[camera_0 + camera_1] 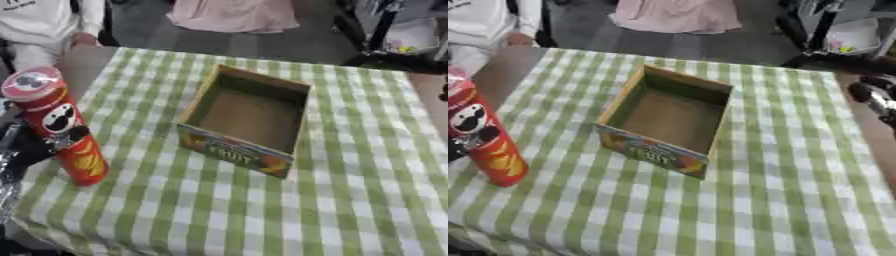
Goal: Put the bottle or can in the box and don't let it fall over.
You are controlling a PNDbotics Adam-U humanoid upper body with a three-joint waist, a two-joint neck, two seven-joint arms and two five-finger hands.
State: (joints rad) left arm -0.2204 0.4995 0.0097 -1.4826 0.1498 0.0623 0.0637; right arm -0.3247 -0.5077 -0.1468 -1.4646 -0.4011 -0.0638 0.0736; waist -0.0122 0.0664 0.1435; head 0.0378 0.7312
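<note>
A tall red chip can point(61, 127) with a moustached face on its label stands at the table's left edge, leaning slightly with its top to the left. My left hand point(35, 145) comes in from the left edge, its dark fingers point(77, 134) curled round the can's middle. An open cardboard box point(249, 117) with a colourful printed front sits at the table's centre, to the right of the can, and nothing lies inside it. My right hand point(874, 99) shows only as a dark and silver shape at the right edge, well away from the box.
The table wears a green and white checked cloth point(350, 190). People and dark equipment stand beyond the far edge. Brown tabletop shows at the far left corner point(79, 62).
</note>
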